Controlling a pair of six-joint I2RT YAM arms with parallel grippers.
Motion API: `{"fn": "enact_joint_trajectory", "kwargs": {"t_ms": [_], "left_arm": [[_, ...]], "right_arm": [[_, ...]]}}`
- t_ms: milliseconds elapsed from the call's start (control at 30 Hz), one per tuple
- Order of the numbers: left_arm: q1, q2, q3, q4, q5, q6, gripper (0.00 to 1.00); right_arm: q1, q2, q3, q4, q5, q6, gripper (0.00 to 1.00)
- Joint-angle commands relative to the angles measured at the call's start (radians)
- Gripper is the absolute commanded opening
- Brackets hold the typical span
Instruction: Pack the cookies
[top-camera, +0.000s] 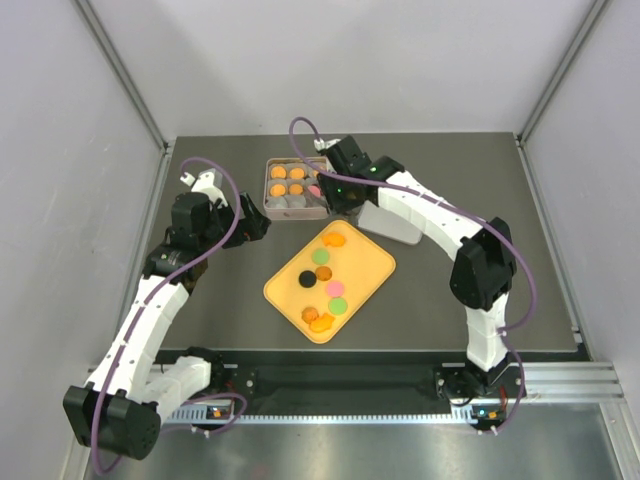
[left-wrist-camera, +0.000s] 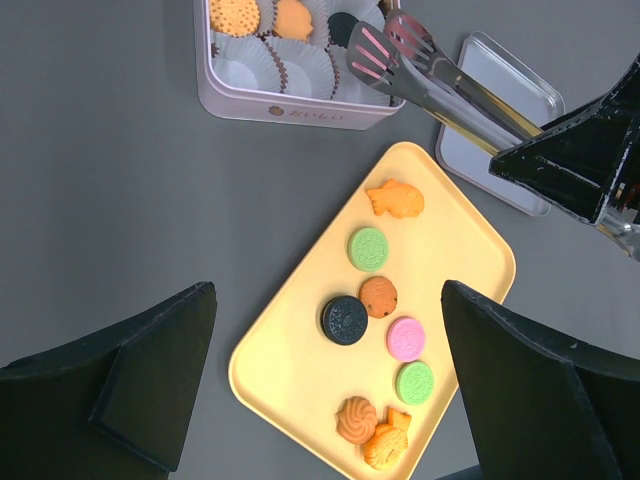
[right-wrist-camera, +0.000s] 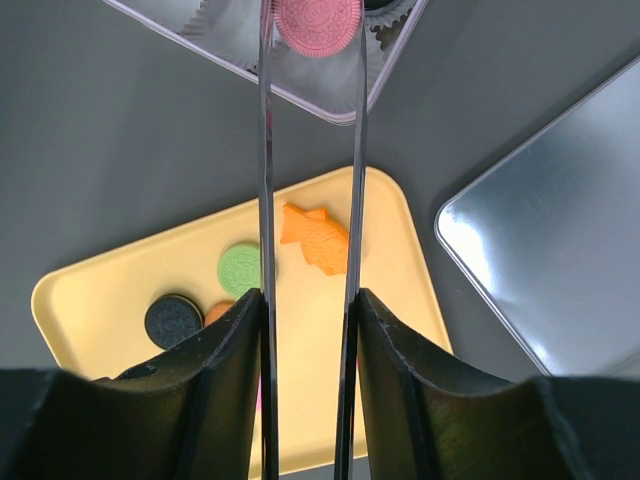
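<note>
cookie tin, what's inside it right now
In the tin: white paper cups, five holding orange cookies, one a dark cookie, some empty. The tongs, pinching a pink cookie, cover the cups beneath them, so their contents cannot be seen.

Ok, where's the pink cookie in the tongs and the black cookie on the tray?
pink cookie (right-wrist-camera: 318, 22) in the tongs (right-wrist-camera: 265, 150): right wrist view, its face.
black cookie (left-wrist-camera: 345, 320) on the tray (left-wrist-camera: 290, 370): left wrist view, its middle.
</note>
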Motion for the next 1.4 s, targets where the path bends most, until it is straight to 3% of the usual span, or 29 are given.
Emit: {"fn": "enact_joint_trajectory", "kwargs": {"t_ms": [0, 800, 1133, 1367], "left_arm": [[0.007, -0.011, -0.012, 0.046, 0.002, 0.002, 0.99], [0.007, -0.014, -0.012, 0.046, 0.001, 0.002, 0.99], [0.007, -0.013, -0.012, 0.045, -0.004, 0.002, 0.99], [0.007, -0.011, -0.012, 0.043, -0.004, 0.002, 0.99]], "right_arm": [[-0.009, -0.027, -0.002, 0.043, -0.012, -0.008, 0.39], [-0.009, -0.056, -0.031, 0.049, -0.004, -0.014, 0.45], [-0.008, -0.056, 0.125, -0.010, 0.017, -0.030, 0.45], [-0.001, -0.197, 0.064, -0.032, 0.019, -0.019, 0.44]]}}
